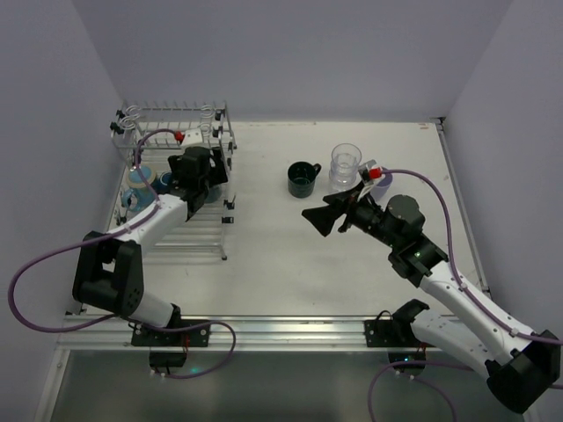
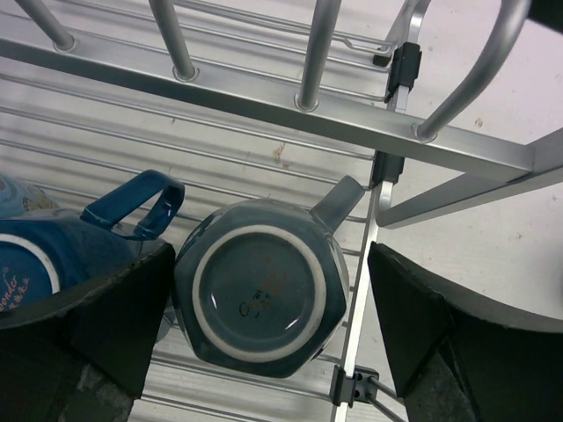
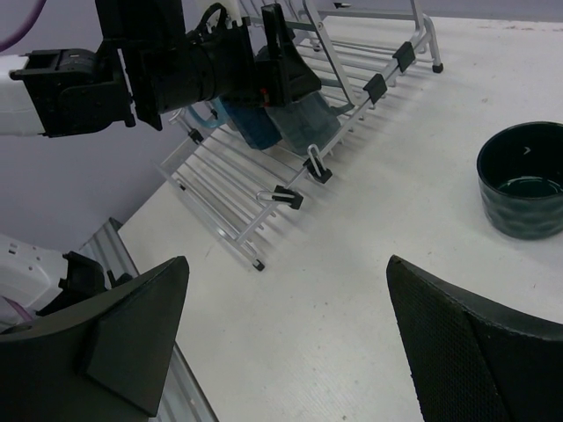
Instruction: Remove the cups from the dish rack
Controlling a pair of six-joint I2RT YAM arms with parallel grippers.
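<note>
- The upside-down grey-blue ceramic mug sits in the silver wire dish rack, right in the gap of the left gripper.
- That gripper is wide open and holds nothing.
- The right gripper, open and empty, is well apart from the mug, over the counter.

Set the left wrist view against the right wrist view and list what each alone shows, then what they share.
Left wrist only: the grey mug's upturned base, framed by the left gripper's open jaws. Right wrist only: the dark green mug upright on the table, and the open right gripper. Both: the dish rack, grey mug, blue mug.
</note>
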